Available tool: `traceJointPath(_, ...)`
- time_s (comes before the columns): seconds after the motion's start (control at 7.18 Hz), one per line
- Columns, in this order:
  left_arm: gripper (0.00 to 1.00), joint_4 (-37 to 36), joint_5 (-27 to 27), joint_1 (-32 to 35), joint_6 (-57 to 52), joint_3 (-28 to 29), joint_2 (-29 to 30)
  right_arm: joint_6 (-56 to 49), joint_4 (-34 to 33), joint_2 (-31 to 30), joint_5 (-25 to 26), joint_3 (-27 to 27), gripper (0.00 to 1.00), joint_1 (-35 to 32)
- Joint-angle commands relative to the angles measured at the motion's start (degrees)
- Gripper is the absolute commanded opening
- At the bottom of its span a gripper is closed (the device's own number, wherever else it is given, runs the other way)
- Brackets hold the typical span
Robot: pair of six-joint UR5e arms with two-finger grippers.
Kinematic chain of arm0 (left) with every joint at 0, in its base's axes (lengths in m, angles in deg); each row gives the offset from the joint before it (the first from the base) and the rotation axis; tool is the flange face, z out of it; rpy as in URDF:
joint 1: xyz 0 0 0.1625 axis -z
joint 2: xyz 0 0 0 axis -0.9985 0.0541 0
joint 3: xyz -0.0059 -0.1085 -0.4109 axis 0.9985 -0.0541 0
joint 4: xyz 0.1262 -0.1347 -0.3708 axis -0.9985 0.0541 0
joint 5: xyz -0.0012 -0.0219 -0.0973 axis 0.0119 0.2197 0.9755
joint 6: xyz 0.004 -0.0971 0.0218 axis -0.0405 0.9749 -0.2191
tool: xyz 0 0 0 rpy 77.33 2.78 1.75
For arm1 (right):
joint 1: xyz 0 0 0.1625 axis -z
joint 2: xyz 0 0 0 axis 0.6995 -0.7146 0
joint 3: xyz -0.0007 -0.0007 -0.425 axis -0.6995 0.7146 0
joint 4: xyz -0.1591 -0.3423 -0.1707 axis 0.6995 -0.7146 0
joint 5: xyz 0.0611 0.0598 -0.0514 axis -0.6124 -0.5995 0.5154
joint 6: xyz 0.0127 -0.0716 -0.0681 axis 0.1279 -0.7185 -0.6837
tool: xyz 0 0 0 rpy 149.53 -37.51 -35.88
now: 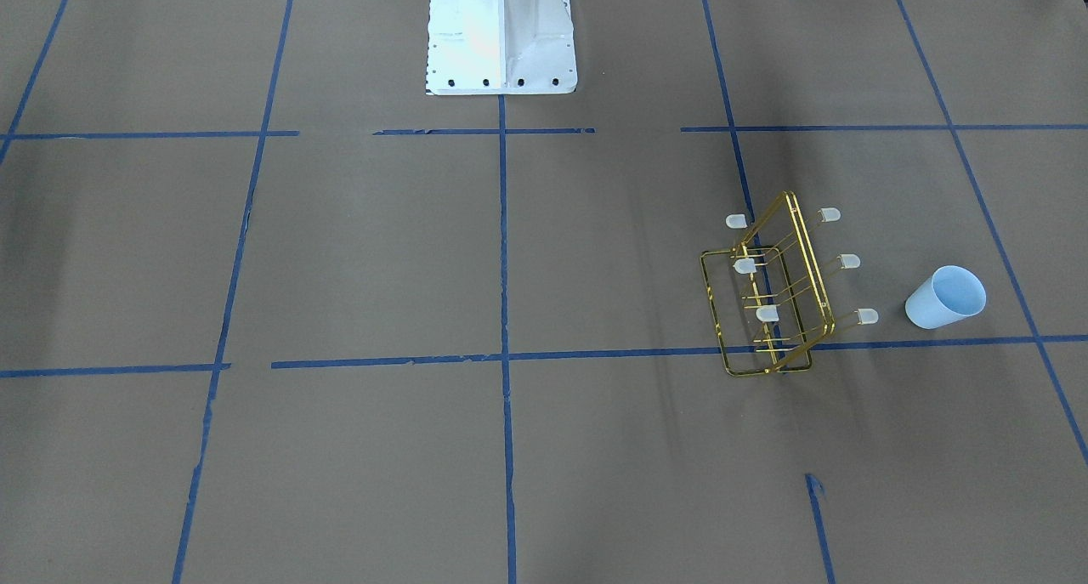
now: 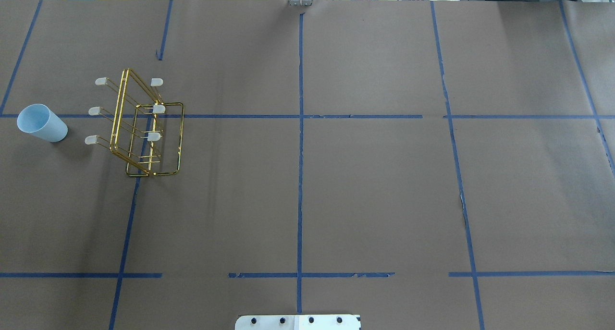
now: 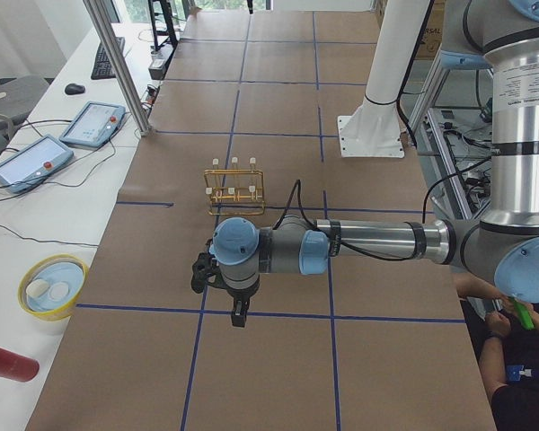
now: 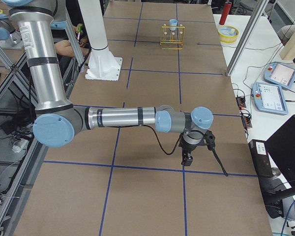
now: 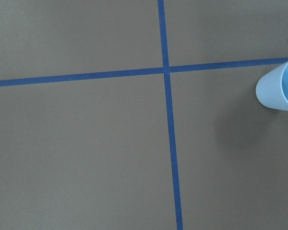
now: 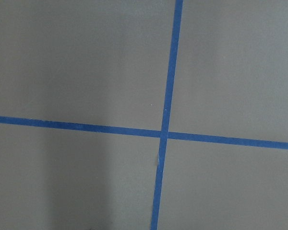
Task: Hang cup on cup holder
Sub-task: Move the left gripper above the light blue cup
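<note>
Two claws, left gripper and right gripper: open or clenched, I cannot tell. Near the left edge, the cup pushed on crooked could topple the cup holder.

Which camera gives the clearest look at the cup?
Exterior front-facing: the cup shows whole and clear, open mouth visible. Overhead exterior shows it whole near the edge; left wrist crops it; exterior right shows it tiny; others miss it.

Cup holder: gold wire rack, upright on tabletop. Rectangular frame above rectangular base loop; six thin prongs with whitish caps, three per side.
Cup: pale blue tumbler, tapered, no handle, upright, mouth up. Near holder on robot's-left side, apart from nearest caps.
</note>
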Motion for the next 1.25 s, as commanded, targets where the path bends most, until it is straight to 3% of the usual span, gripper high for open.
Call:
traceJointPath(0.0, 1.0, 0.0, -0.09, 0.0, -0.08, -0.28, -0.07, 0.0, -0.05, 0.0, 0.0, 0.0, 1.0, -0.03)
traceJointPath(0.56, 1.0, 0.43, 0.44, 0.0, 0.88, -1.42, 1.08, 0.0, -0.05, 0.0, 0.0, 0.0, 1.0, 0.05)
traceJointPath(0.84, 1.0, 1.74, 0.18, 0.0, 16.17, -7.46, 1.87, 0.0, 0.04, 0.0, 0.0, 0.0, 1.0, 0.05)
traceJointPath(1.11, 1.0, 6.13, 0.0, -2.53, 20.56, -9.77, 1.78, 0.0, 0.04, 0.0, 0.0, 0.0, 1.0, -0.03)
